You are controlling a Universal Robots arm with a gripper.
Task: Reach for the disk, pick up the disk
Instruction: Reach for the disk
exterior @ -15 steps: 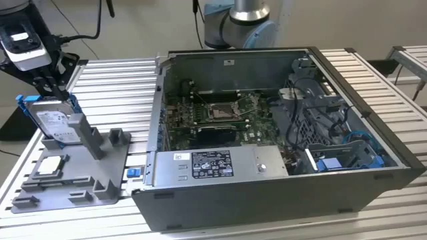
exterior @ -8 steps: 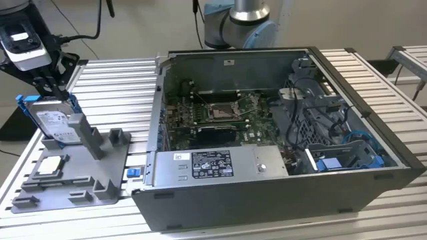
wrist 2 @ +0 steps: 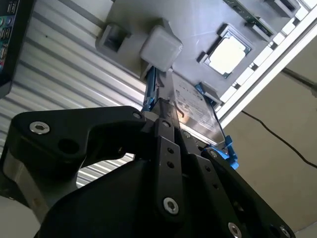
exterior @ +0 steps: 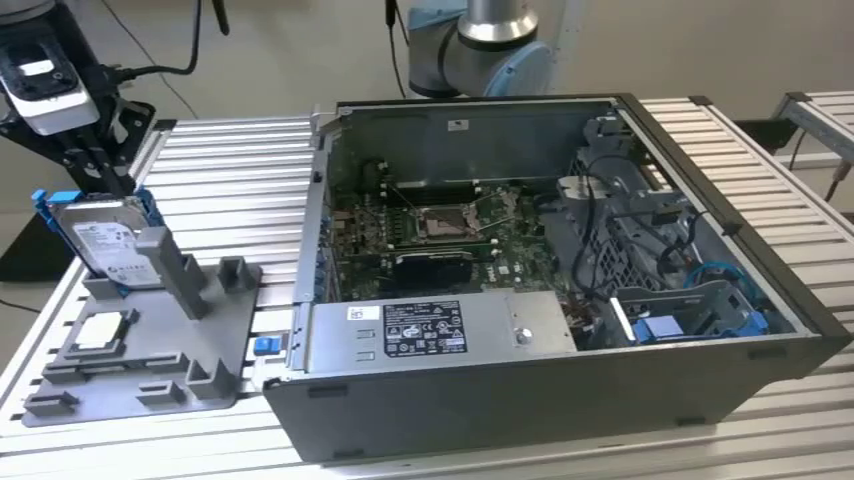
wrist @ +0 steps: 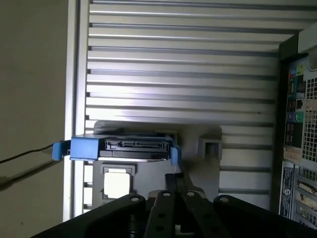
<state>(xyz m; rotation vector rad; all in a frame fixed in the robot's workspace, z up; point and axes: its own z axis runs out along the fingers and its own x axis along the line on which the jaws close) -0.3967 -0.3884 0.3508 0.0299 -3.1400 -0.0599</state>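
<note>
The disk (exterior: 104,240) is a silver hard drive with a white label and blue rails. It stands on edge, slightly tilted, in the grey holder (exterior: 200,330) at the exterior view's left. My gripper (exterior: 114,190) comes down on its top edge, with the black fingers (wrist 2: 166,119) shut together. In the first wrist view the disk's connector edge (wrist: 131,148) sits just past the gripper (wrist: 176,171).
A small square silver chip (exterior: 104,332) lies in the holder beside the disk. An open computer case (exterior: 534,250) with a labelled grey box (exterior: 427,328) stands close at the exterior view's right. Slatted metal table (exterior: 227,170) lies all around, and its edge is near the holder.
</note>
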